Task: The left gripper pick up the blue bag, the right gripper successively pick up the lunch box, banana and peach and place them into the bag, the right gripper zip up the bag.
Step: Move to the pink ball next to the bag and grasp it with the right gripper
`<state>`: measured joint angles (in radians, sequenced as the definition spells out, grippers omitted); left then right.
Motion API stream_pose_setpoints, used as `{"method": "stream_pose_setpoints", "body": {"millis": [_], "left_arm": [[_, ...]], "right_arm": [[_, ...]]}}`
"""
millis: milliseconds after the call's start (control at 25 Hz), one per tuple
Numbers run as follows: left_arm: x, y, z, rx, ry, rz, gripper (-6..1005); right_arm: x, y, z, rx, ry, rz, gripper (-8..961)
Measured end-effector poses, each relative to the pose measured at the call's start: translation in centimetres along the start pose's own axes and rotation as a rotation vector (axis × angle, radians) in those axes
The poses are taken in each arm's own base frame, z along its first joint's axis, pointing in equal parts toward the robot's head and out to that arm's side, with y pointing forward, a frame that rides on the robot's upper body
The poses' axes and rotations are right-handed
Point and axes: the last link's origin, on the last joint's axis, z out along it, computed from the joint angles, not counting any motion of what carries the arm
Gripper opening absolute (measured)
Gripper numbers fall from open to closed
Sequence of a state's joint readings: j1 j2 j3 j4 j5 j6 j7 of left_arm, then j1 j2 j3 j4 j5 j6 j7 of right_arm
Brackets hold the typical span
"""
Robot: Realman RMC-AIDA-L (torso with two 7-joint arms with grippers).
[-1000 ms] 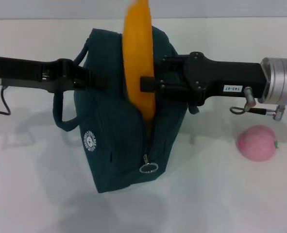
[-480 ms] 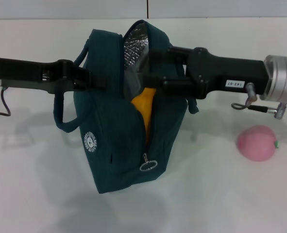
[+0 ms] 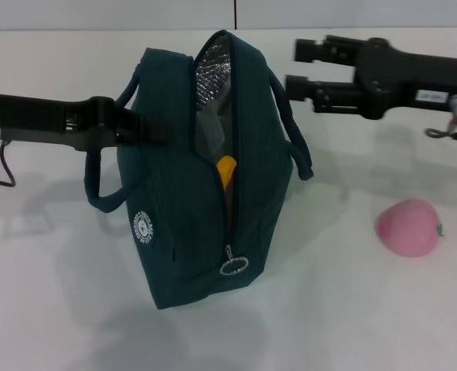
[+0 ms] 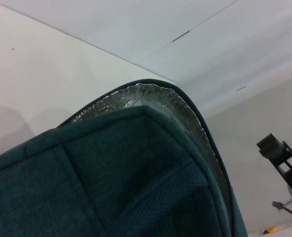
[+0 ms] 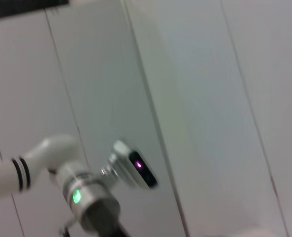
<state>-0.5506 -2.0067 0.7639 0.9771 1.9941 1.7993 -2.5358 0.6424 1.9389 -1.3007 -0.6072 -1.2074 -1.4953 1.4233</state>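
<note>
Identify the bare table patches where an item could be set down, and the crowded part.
Bare: table in front, between blue bag and peach; also left of the bag. Crowded: bag's top, between left gripper and right gripper.

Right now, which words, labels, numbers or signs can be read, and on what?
Round white logo on the blue bag: ring of lettering, too small to read.
White label on the right gripper arm: characters too blurred to read.
No other text shows.
</note>
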Motion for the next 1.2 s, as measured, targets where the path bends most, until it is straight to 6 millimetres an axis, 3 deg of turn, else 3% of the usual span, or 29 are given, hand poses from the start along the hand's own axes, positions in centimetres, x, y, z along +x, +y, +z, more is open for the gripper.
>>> {"method": "stream_pose_setpoints", "body": {"millis": [400,520,840,1200], "left_arm": [[0.0,-0.1,-0.1,0.003,0.001,0.001,33],[0.0,0.0,-0.1,0.003,0.001,0.002,33],[0.3,0.2,0.1,0.000,-0.001,0.010,33],[0.2,0.1,0.0,0.000,0.001,0.007,33]], "right_arm": [[-2.5,-1.0,-4.9,0.130,0.439,-0.026,759],[-3.1,-1.0,-5.5,0.164,0.558,0.005,758],[-4.1,-0.8,-4.9,0.246,0.978,0.099,757],[-2.9,-0.4,-2.7,0.283,1.194,0.112,755]]}}
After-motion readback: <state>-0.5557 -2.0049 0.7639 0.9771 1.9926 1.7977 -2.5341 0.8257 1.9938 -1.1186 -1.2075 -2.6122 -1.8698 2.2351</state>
